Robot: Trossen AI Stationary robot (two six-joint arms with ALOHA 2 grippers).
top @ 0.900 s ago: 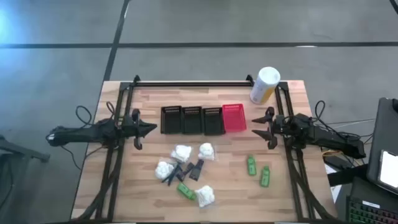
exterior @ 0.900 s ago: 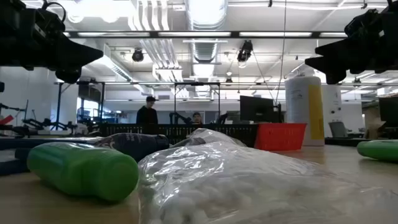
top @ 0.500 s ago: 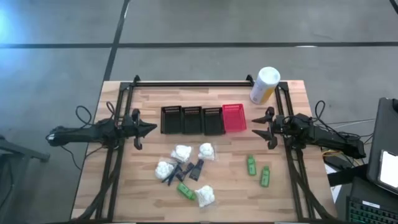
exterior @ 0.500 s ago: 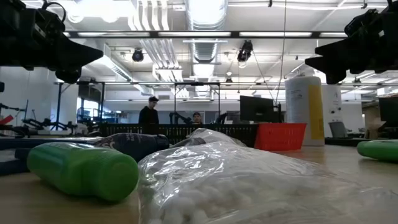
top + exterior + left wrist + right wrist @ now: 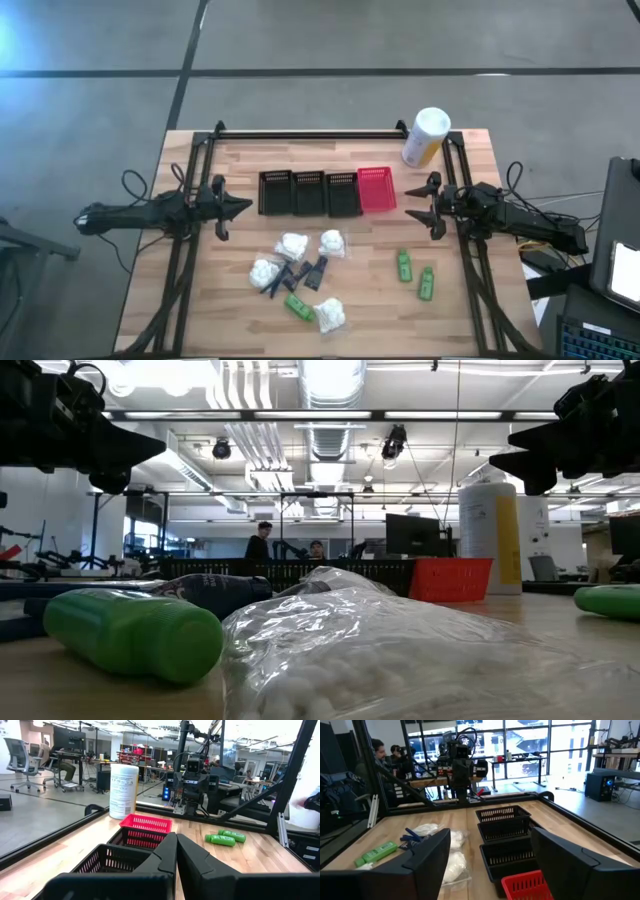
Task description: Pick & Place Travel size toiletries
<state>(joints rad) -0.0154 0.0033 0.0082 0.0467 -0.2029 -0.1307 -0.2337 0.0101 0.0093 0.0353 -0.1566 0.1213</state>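
The toiletries lie on the wooden table's near half. Three green bottles lie on their sides: two (image 5: pixel 404 265) (image 5: pixel 426 283) at the right and one (image 5: pixel 298 306) near the middle. Several white puffy bundles (image 5: pixel 293 245) (image 5: pixel 331 315) and dark tubes (image 5: pixel 283 275) lie in a loose cluster. My left gripper (image 5: pixel 245 207) is shut and empty, held above the table's left side, left of the black baskets. My right gripper (image 5: pixel 428 207) is open and empty, held above the right side, right of the red basket.
Three black mesh baskets (image 5: pixel 308 192) and a red one (image 5: pixel 376 189) stand in a row across the table's middle. A tall white-and-yellow canister (image 5: pixel 426 137) stands at the far right corner. People stand in the room behind (image 5: pixel 262 542).
Neither arm nor anything on the table has moved. A person in the room behind the table has walked toward the right in the low view.
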